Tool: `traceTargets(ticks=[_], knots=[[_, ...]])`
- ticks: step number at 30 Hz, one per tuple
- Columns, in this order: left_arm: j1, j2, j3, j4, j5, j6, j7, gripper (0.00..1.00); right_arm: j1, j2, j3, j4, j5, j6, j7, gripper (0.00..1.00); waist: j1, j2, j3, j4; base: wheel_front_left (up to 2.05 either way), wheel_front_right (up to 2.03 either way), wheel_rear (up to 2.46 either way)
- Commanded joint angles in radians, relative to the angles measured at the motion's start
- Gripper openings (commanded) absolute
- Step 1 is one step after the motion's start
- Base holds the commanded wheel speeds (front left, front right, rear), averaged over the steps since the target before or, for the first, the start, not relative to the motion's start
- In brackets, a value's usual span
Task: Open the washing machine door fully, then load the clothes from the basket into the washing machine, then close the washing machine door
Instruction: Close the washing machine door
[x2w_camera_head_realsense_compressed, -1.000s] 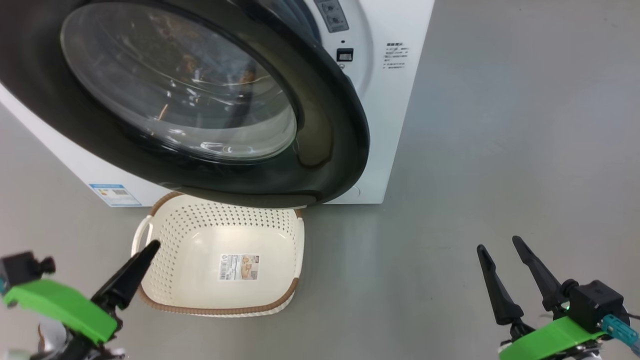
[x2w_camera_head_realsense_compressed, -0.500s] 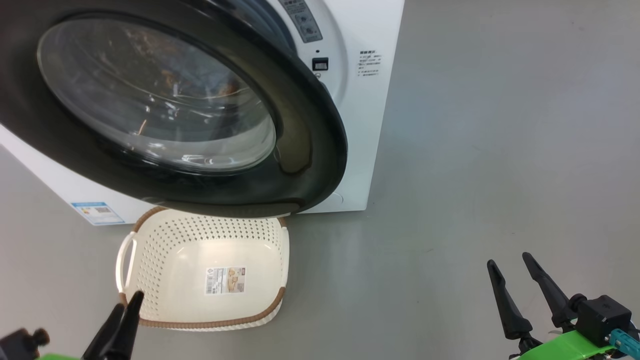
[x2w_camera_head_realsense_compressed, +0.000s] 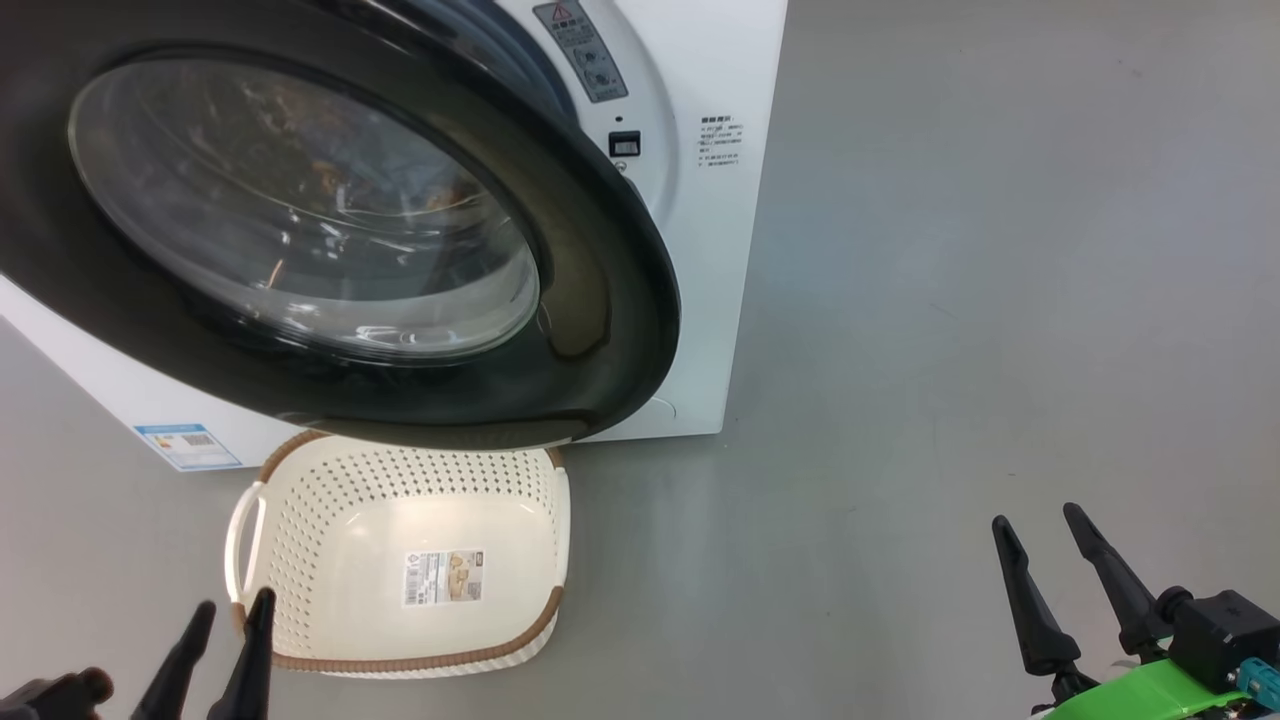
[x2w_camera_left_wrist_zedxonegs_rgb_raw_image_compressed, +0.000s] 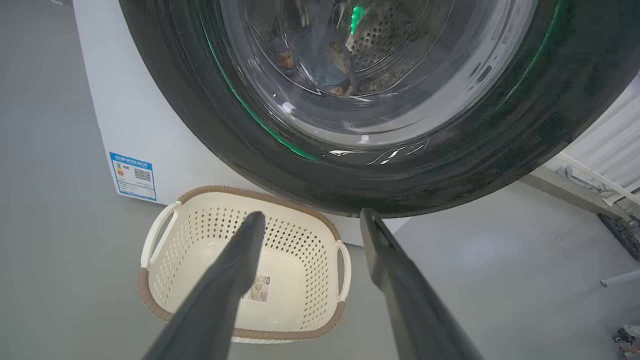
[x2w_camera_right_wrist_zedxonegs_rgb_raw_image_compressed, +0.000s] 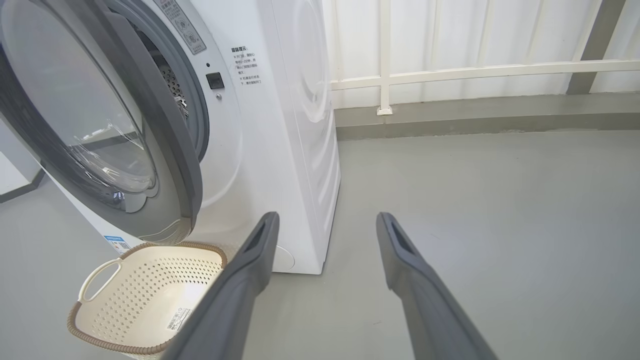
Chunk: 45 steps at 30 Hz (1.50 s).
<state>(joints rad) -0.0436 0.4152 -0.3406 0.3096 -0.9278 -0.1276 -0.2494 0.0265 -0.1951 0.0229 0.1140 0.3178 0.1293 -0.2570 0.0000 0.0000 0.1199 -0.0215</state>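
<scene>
We saw the door (x2w_camera_head_realsense_compressed: 300, 200) standing ajar, swung out from the machine (x2w_camera_head_realsense_compressed: 700, 250). In the right wrist view a gap showed along its right edge, between the black rim and the white front, with the drum (x2w_camera_right_wrist_zedxonegs_rgb_raw_image_compressed: 169, 82) behind it. The clothes (x2w_camera_left_wrist_zedxonegs_rgb_raw_image_compressed: 320, 70) lay inside the drum, and we made them out through the glass in the left wrist view as blue cloth with orange-brown spots. The basket (x2w_camera_head_realsense_compressed: 300, 520) sat on the grey floor (x2w_camera_head_realsense_compressed: 950, 300) just before the machine, its far rim under the door's lower edge. Its bare bottom showed the paper label (x2w_camera_head_realsense_compressed: 443, 577). The energy label (x2w_camera_head_realsense_compressed: 187, 445) was low on the machine's front, to the basket's left.

Our left gripper (x2w_camera_head_realsense_compressed: 233, 605) was at the lower left of the head view, its fingers spread with nothing between them, and the tips were near the basket's near left corner. From its wrist it pointed toward the basket and the door's lower rim. Our right gripper (x2w_camera_head_realsense_compressed: 1035, 518) was low on the right over bare floor, well apart from the basket, and its fingers were likewise spread wide and held nothing
</scene>
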Motion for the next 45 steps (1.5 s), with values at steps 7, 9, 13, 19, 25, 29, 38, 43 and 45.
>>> traceTargets(ticks=[7,9,13,19,25,29,38,43,45], knots=[[0.041,-0.067,0.170,-0.071,0.264,-0.003,-0.012,1.00,0.021,-0.018,0.015,-0.023,0.006,0.001,-0.005,1.00,0.0000,0.0000,-0.009,-0.001,0.00,0.00,0.00],[0.054,-0.096,0.208,-0.094,0.333,-0.003,-0.012,1.00,0.021,-0.018,0.013,-0.023,0.007,0.001,-0.005,1.00,0.0000,0.0000,-0.010,0.000,0.00,0.00,0.00],[0.078,-0.150,0.257,-0.123,0.446,-0.003,-0.012,1.00,0.023,-0.017,0.012,-0.020,0.011,0.001,-0.005,1.00,0.0000,0.0000,-0.014,0.002,0.00,0.00,0.00],[0.098,-0.205,0.296,-0.129,0.537,-0.003,-0.012,1.00,0.024,-0.012,0.015,-0.014,0.012,0.001,-0.005,1.00,0.0000,0.0000,-0.019,0.005,0.00,0.00,0.00],[0.103,-0.225,0.305,-0.134,0.558,-0.003,-0.012,1.00,0.023,-0.013,0.017,-0.016,0.013,0.001,-0.005,1.00,0.0000,0.0000,-0.021,0.007,0.00,0.00,0.00],[0.097,-0.223,0.309,-0.138,0.555,-0.003,-0.012,1.00,0.018,-0.011,0.014,-0.022,0.015,0.001,-0.005,1.00,0.0000,0.0000,-0.017,0.012,0.00,0.00,0.00],[0.090,-0.224,0.295,-0.141,0.552,-0.003,-0.012,1.00,-0.004,-0.005,0.024,-0.033,0.031,0.001,-0.005,0.00,0.0000,0.0000,-0.017,0.029,0.00,0.00,0.00],[0.085,-0.228,0.288,-0.147,0.555,-0.003,-0.012,1.00,-0.037,-0.008,0.044,-0.043,0.035,0.001,-0.005,0.00,0.0000,0.0000,-0.017,0.042,0.00,0.00,0.00],[0.081,-0.230,0.284,-0.150,0.556,-0.003,-0.012,1.00,-0.063,-0.007,0.054,-0.049,0.037,0.001,-0.005,0.00,0.0000,0.0000,-0.016,0.052,0.00,0.00,0.00]])
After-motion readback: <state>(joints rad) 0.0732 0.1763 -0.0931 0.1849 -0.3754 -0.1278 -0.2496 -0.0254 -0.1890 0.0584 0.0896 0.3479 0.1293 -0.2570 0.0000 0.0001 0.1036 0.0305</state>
